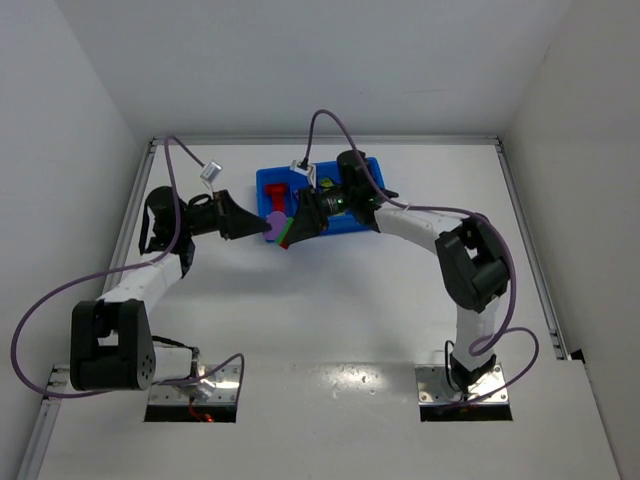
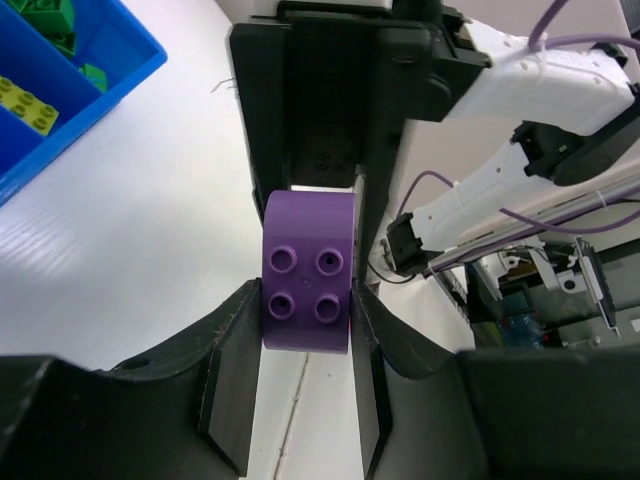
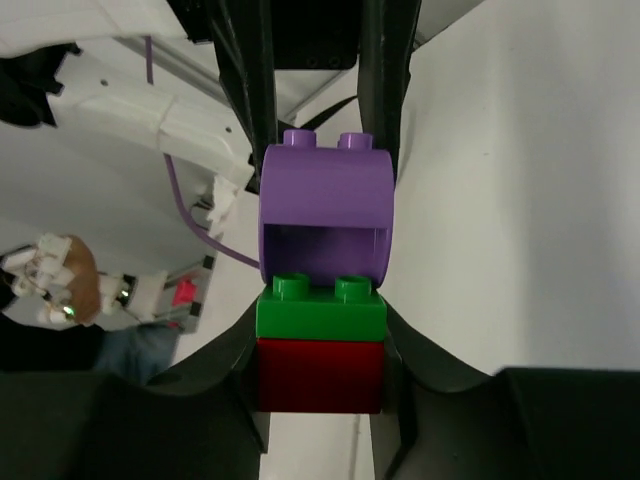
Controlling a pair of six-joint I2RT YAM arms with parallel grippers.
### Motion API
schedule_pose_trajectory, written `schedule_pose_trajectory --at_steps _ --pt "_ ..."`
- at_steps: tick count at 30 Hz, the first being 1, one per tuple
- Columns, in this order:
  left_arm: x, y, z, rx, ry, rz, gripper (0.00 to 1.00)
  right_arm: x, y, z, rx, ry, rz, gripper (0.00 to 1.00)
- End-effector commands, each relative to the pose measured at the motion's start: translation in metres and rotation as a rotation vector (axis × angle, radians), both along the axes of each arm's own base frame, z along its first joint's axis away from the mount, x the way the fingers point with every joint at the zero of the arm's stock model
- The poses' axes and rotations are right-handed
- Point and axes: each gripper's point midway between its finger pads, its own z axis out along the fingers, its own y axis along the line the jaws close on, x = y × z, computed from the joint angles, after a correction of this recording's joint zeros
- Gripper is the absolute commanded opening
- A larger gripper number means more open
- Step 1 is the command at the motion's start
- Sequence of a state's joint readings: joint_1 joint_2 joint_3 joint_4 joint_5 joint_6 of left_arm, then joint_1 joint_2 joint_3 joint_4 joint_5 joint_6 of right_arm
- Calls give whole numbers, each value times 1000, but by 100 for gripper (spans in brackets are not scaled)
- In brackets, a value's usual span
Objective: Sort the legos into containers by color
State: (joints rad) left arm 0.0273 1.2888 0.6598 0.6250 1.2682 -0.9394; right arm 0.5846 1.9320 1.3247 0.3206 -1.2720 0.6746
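The left gripper (image 2: 305,295) pinches the purple brick (image 2: 307,250), the right gripper (image 3: 320,320) the green-on-red pair (image 3: 320,375), jaws opposed, likely to separate colours

a white table (image 1: 330,300) fills the middle, boxed by plain white walls: one at 9 o'clock (image 1: 50,150), one at 12 (image 1: 320,60), one at 3 (image 1: 590,120). a metal rail (image 1: 529,250) edges the table. soft glare (image 1: 340,375) at 6.

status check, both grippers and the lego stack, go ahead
Left gripper shut on purple brick. Right gripper shut on green-and-red stack, plugged into that purple brick. Beside blue tray, nothing in the way.
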Motion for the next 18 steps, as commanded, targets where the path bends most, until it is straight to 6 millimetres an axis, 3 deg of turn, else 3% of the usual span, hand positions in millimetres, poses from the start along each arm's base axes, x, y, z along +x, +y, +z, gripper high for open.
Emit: schedule_pose_trajectory --at_steps 1,4,11,14,16,18 --pt "4 -3 12 14 -79 -12 0 6 7 20 65 -101 11 25" --pt "4 -3 14 17 -99 -3 0 5 1 15 62 -101 1 5" --pt "38 35 38 7 -162 194 0 -12 -22 11 39 -159 -21 4" --pt "47 44 48 3 -179 244 0 -21 -30 7 12 -200 -16 4" --pt "55 50 50 1 -188 281 0 -25 -36 -8 -23 -200 -19 4" --pt "61 52 48 6 -191 306 0 -28 -38 -3 -17 -239 -24 4"
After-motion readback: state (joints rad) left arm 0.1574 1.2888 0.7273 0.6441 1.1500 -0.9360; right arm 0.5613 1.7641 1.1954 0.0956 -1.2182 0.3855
